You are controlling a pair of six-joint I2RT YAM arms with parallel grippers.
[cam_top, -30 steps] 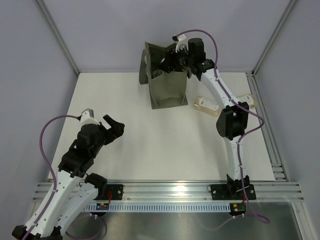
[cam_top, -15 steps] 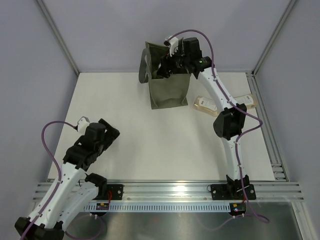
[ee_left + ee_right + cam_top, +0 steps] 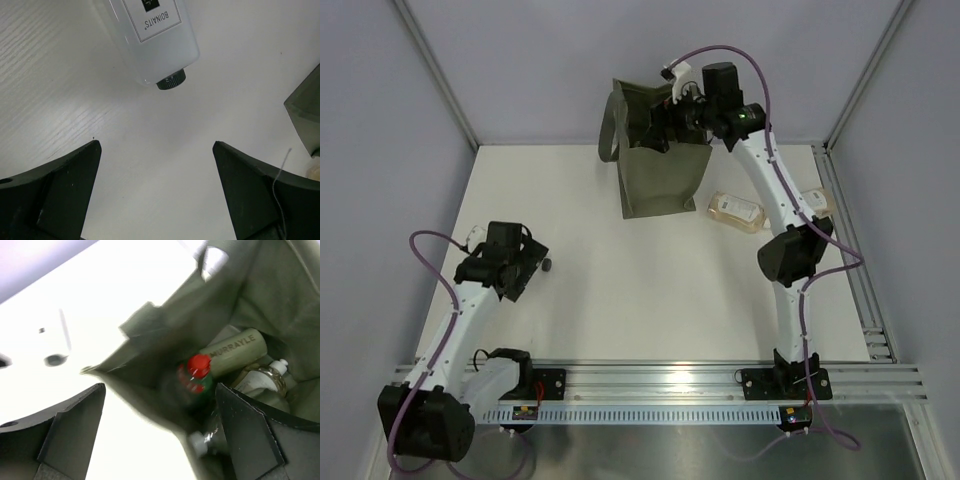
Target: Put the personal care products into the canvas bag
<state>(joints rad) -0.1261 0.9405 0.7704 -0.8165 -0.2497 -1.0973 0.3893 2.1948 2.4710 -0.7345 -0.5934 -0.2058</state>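
The olive canvas bag [image 3: 660,170] stands upright at the back of the table. My right gripper [image 3: 662,128] hangs open over its mouth, nothing between the fingers. In the right wrist view, my right gripper [image 3: 160,390] looks into the bag [image 3: 280,290]: a dark-green bottle with a red cap [image 3: 197,375], a pale green bottle [image 3: 235,352] and a white-capped bottle [image 3: 267,375] lie inside. Two beige bottles [image 3: 734,210] [image 3: 817,200] lie right of the bag. My left gripper [image 3: 156,145] is open above the table, a white bottle with a black cap [image 3: 155,35] just ahead of it.
The table [image 3: 640,300] is white, walled at the back and sides by grey panels. A metal rail [image 3: 660,380] runs along the near edge by the arm bases. A corner of the bag [image 3: 306,112] shows at the right of the left wrist view.
My right gripper has opened wider and lifted a little over the bag's mouth. My left arm has swung back to the left and tipped its gripper down toward the table.
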